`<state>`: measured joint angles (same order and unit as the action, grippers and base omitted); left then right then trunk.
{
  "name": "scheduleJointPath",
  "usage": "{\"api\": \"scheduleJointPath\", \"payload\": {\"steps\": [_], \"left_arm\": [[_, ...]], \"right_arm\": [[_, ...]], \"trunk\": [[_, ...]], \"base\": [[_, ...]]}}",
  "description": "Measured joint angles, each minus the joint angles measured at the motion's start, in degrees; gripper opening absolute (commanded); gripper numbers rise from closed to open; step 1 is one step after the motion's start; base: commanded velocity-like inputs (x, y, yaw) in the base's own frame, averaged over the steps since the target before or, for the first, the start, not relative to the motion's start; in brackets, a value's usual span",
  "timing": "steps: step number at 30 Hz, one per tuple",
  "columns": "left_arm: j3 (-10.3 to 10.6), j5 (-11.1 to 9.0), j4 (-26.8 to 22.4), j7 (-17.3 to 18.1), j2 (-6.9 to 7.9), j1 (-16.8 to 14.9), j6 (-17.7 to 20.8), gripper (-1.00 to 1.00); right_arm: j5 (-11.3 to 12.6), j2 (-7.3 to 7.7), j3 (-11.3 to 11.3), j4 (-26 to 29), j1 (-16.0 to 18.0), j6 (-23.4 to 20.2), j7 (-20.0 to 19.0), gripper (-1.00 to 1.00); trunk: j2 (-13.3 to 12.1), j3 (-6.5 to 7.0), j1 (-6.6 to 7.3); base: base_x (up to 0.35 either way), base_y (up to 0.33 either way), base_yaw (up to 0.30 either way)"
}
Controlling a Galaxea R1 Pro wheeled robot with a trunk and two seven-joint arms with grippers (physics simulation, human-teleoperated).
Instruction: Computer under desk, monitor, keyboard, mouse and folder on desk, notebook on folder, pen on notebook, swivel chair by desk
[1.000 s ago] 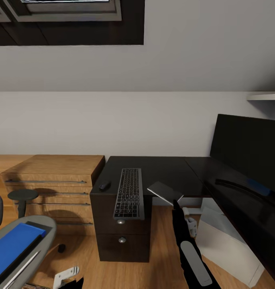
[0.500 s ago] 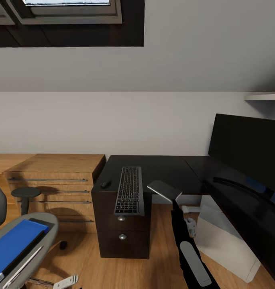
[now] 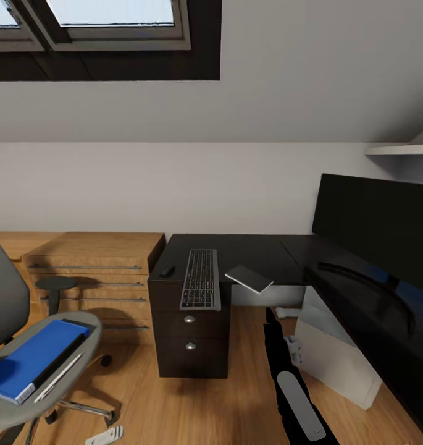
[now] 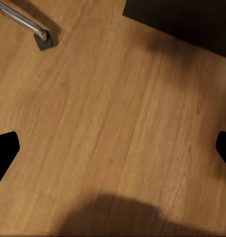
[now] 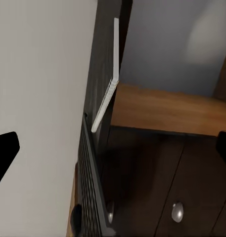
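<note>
The robot's right arm (image 3: 296, 383) reaches forward at the lower middle of the head view, a dark limb with a pale grey panel along its forearm, pointing toward twelve o'clock. In the right wrist view, the right gripper (image 5: 113, 148) has its two dark fingertips (image 5: 5, 148) spread wide apart with nothing between them. The left gripper (image 4: 113, 150) likewise shows both fingertips (image 4: 4, 148) set far apart, holding nothing.
</note>
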<state>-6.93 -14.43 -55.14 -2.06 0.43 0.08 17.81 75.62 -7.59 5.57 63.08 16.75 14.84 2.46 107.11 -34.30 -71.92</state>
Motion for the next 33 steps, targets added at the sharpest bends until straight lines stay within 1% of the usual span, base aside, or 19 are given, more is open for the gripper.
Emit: {"api": "scheduleJointPath", "payload": {"steps": [5,9,10,15,18,20,21,23,24,25,26,27,28,29,30,32,33], "left_arm": [[0.1,0.0,0.2,0.1,-0.02,0.0,0.0,1.0],[0.2,0.1,0.3,-0.1,0.0,0.0,0.0,1.0],[0.3,0.1,0.3,-0.1,0.0,0.0,0.0,1.0],[0.3,0.2,1.3,-0.1,-0.03,0.0,-0.2,1.0],[0.4,0.2,2.3,-0.1,-0.09,0.0,-0.3,1.0],[0.6,0.2,3.5,0.0,-0.09,0.0,-0.4,1.0],[0.7,0.3,4.3,0.0,-0.09,0.0,-0.7,1.0],[0.8,0.3,5.1,0.1,-0.09,0.0,-1.6,1.0],[0.8,0.3,5.8,0.1,-0.09,0.0,-3.0,1.0],[0.9,0.3,7.4,0.2,-0.04,0.0,-5.9,1.0],[0.9,0.3,8.7,0.2,-0.03,0.0,-7.8,1.0],[0.9,0.3,9.3,0.3,-0.02,0.0,-8.7,1.0],[0.9,0.3,10.4,0.3,-0.01,0.0,-10.2,1.0],[0.9,0.3,12.4,0.4,0.0,0.0,-12.4,1.0],[0.9,0.3,12.6,0.3,-0.01,0.0,-12.7,1.0],[0.9,0.3,12.9,0.3,-0.07,0.0,-12.9,1.0],[1.2,0.3,13.7,0.1,-0.23,0.0,-13.2,1.0]], "right_arm": [[-0.1,-0.04,0.1,-0.2,0.0,0.1,0.0,1.0],[-0.1,-0.07,0.1,-0.3,0.0,0.3,0.0,1.0],[-0.2,-0.06,0.0,-1.5,0.0,0.4,0.1,1.0],[-0.5,-0.02,0.0,-3.7,0.0,0.7,0.0,1.0],[-1.2,0.12,0.1,-5.2,0.0,0.8,-0.2,1.0],[-3.1,0.35,0.2,-6.9,0.0,0.9,-0.3,1.0],[-5.5,0.6,0.2,-8.3,0.0,0.9,-0.4,1.0],[-8.9,0.92,0.2,-10.2,0.0,0.9,-0.4,1.0],[-12.9,1.21,0.2,-12.5,0.0,1.0,-0.4,1.0],[-19.8,1.41,0.1,-17.3,-0.1,1.0,-0.4,1.0],[-24.0,1.39,0.0,-21.0,-0.1,1.1,-0.4,1.0],[-25.9,1.35,0.0,-22.9,0.0,1.3,-0.4,1.0],[-28.8,1.33,0.0,-26.4,-0.1,1.9,-0.4,1.0],[-34.6,1.3,0.3,-33.7,0.0,6.3,-0.4,1.0],[-35.3,1.31,0.3,-37.4,-0.1,7.4,-0.4,1.0],[-37.0,1.31,0.6,-40.0,0.0,9.4,-0.4,1.0],[-40.4,1.27,1.3,-44.2,0.0,13.4,-0.3,1.0]], "trunk": [[0.0,0.0,0.01],[-1.6,0.71,0.88],[-2.0,0.89,1.1],[-4.0,1.79,2.2],[-5.2,2.33,2.86],[-6.0,2.69,3.3],[-6.4,2.87,3.52],[-7.2,3.23,3.96],[-7.6,3.4,4.18],[-8.0,3.58,4.39],[-8.4,3.76,4.62],[-8.8,3.94,4.84],[-9.2,4.12,5.05],[-9.6,4.31,5.28],[-10.0,4.48,5.49],[-10.8,4.84,5.93],[-11.2,5.01,6.15]], "base": [[-0.032,0.0,0.0],[-0.008,0.0,0.0],[-0.002,0.0,0.0],[0.0,0.0,0.0],[0.0,0.0,0.0],[0.0,0.0,0.0],[0.0,0.0,0.0],[0.0,0.0,0.0],[0.0,0.0,0.0],[0.0,0.0,0.0],[0.0,0.0,0.0],[0.0,0.0,0.0],[0.0,0.0,0.0],[0.0,0.0,0.0],[0.0,0.0,0.0],[0.0,0.0,0.0],[0.0,0.0,0.0]]}}
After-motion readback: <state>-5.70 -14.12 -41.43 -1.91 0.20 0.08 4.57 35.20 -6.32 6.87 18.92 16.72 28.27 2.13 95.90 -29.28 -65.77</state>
